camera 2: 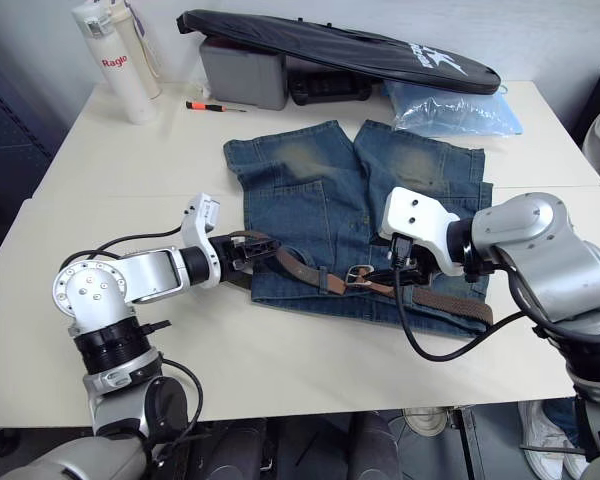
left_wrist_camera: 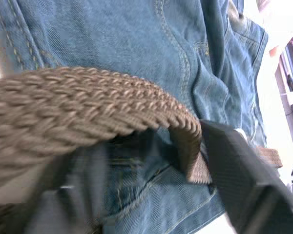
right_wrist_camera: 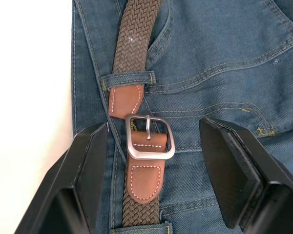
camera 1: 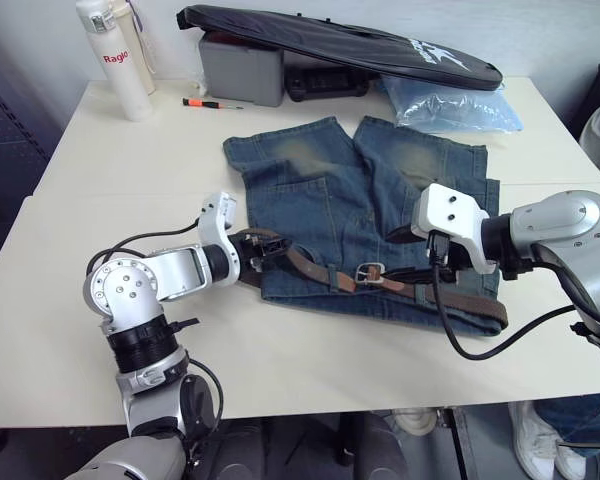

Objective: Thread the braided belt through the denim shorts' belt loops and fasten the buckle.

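The braided belt lies lengthwise along the waistband of the denim shorts on the worktop, its long axis running from one end effector to the other. The right end effector hangs part open, the buckle between its fingers, untouched. The left end effector is closing on the belt's looped end; its fingers are blurred in the wrist view.

The faded blue denim shorts are coarse twill cloth with tan stitching, worn yellowish in patches. The dark-brown braided belt is a rough woven strap tipped with smooth tan leather tabs. Its rectangular silver buckle is brushed, matt metal. The black right gripper fingers look like matt, finely textured plastic. The cream table is smooth and matt.
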